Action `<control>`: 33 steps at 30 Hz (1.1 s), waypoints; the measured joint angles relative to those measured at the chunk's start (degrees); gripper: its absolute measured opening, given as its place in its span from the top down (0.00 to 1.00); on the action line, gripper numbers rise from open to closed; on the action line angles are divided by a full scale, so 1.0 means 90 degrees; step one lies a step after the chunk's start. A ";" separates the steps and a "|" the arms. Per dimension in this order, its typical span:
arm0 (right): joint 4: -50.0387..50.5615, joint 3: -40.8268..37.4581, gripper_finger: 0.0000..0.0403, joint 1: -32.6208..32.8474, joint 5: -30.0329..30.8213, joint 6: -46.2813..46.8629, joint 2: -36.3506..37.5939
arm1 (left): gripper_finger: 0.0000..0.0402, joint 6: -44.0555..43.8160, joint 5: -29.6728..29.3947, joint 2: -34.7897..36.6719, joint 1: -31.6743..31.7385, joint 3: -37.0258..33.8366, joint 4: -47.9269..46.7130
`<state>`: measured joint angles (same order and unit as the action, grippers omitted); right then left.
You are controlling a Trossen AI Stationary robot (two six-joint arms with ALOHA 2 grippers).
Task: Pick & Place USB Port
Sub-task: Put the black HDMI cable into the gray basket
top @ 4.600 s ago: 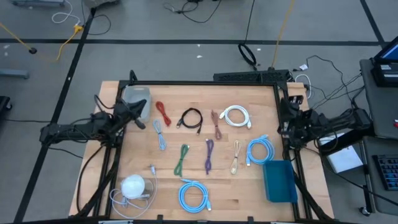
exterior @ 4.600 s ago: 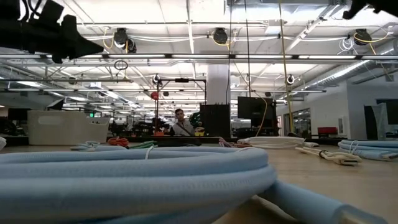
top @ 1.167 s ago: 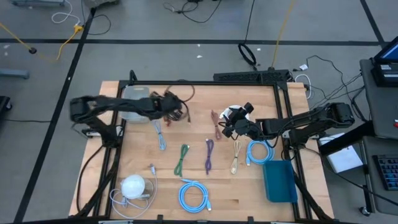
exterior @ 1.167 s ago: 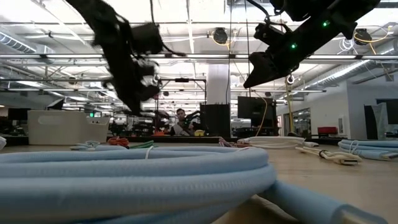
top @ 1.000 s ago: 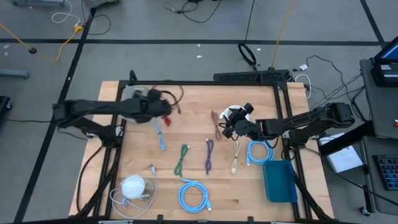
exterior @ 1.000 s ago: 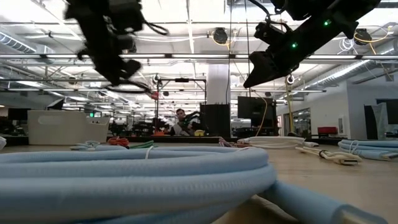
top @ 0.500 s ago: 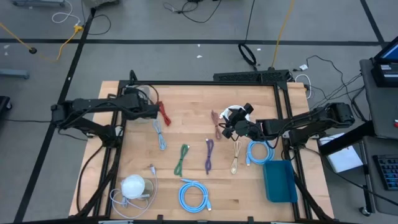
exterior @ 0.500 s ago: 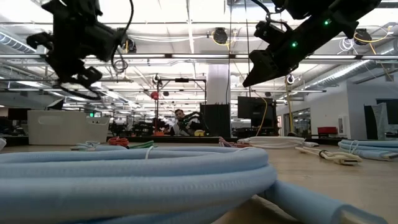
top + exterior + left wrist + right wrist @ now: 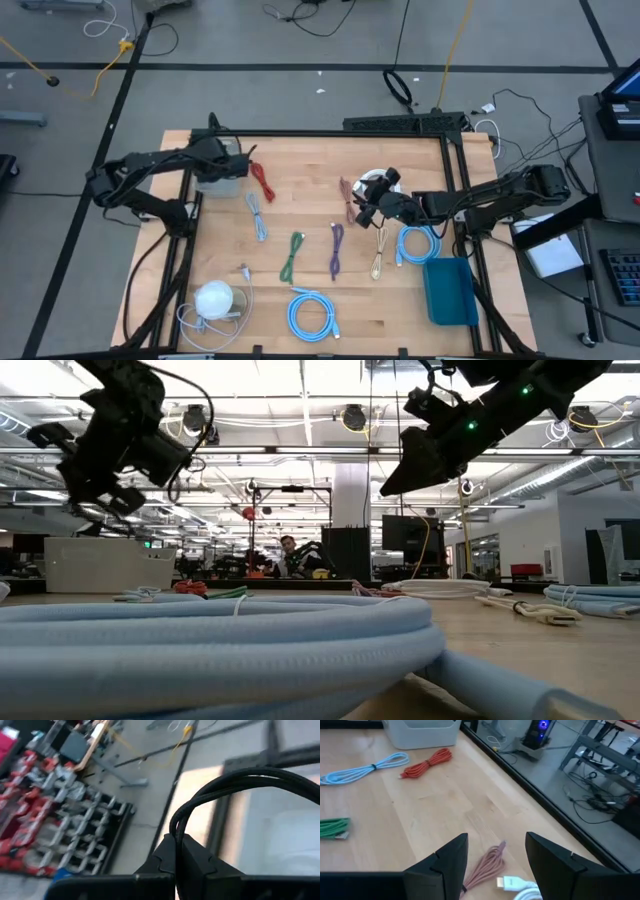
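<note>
Black cable [image 9: 235,787] is clamped between the fingers of the left claw [image 9: 232,160], which the left wrist view shows pinched together on a doubled loop of it, and this claw hangs over the grey bin [image 9: 220,170] at the far left corner of the surface [image 9: 310,225]. The bin is directly below the claw, so in my judgement the coming move is only a lowering and a letting go; no sideways travel seems needed. The loop arches away from the fingers toward the pale floor of the bin [image 9: 280,835], and its free end is not visible, so I cannot tell how much of the cable is already inside the walls. The right claw [image 9: 368,208] is over the middle of the surface with its fingers apart, as the right wrist view shows, and it holds nothing. Just under it lies the pink cable [image 9: 487,865], with the white cable [image 9: 517,885] beside it; the long axis of the pink bundle runs roughly away from the claw, passing between the two fingers. The red cable [image 9: 263,181] lies just beside the bin, nearer to the left arm, while the green cable [image 9: 292,256] and the purple cable [image 9: 336,250] lie between the two arms.
</note>
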<state>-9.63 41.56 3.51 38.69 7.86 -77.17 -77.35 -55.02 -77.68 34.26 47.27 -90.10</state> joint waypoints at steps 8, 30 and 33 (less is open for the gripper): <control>-0.0273 0.0000 0.52 0.0046 -0.0004 -0.0195 0.0000 | 0.98 0.0154 -0.0073 0.0002 0.0171 -0.0467 0.0790; -0.0327 0.0000 0.52 0.0142 0.0004 -0.0279 0.0000 | 0.88 0.1100 -0.0181 -0.1256 0.0013 -0.0705 0.2664; -0.0308 0.0000 0.52 0.0163 0.0010 -0.0271 0.0000 | 0.82 0.1085 -0.0232 -0.1240 0.0013 -0.0705 0.2510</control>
<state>-12.40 41.56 4.97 38.79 5.42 -77.17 -67.59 -57.11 -88.84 34.37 40.93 -67.51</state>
